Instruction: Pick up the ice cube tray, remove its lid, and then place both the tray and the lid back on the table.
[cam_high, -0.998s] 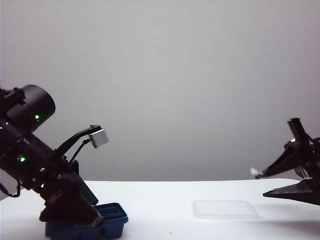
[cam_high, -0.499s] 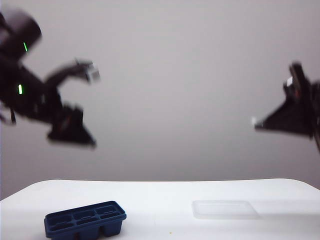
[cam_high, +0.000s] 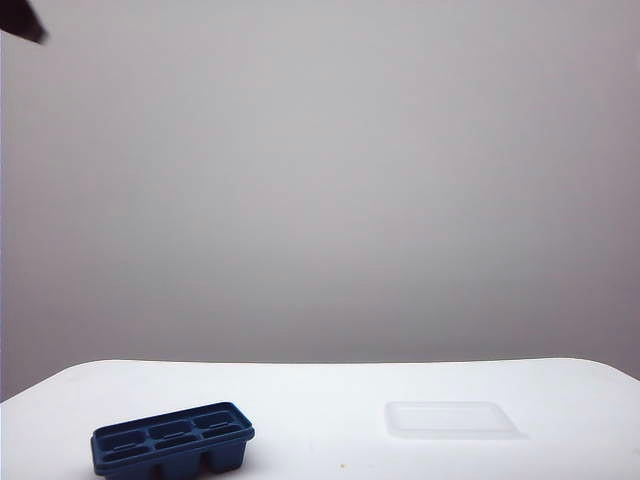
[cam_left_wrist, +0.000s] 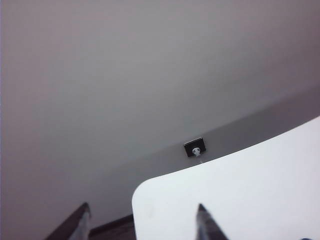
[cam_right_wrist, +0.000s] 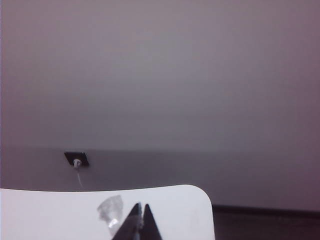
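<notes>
The dark blue ice cube tray (cam_high: 172, 438) stands uncovered at the front left of the white table (cam_high: 320, 395). The translucent lid (cam_high: 452, 418) lies flat on the table to the right, well apart from the tray. The right gripper's fingers don't show in the exterior view; only a dark fingertip of the left gripper (cam_high: 20, 20) sits in the top corner. In the left wrist view my left gripper (cam_left_wrist: 142, 212) is open and empty, high over a table corner (cam_left_wrist: 250, 190). In the right wrist view my right gripper (cam_right_wrist: 140, 209) is shut on nothing, also high over the table (cam_right_wrist: 50, 210).
A small clear scrap (cam_right_wrist: 111, 210) shows beside the right fingertips. A dark wall socket (cam_left_wrist: 194, 148) sits low on the grey wall beyond the table, also seen as the socket (cam_right_wrist: 76, 159) in the right wrist view. Dark floor lies past the table's rounded corners.
Both arms have swung up and out of the exterior view, but for a left fingertip. The left gripper has come off the tray, which stays on the table. The right gripper has shut.
</notes>
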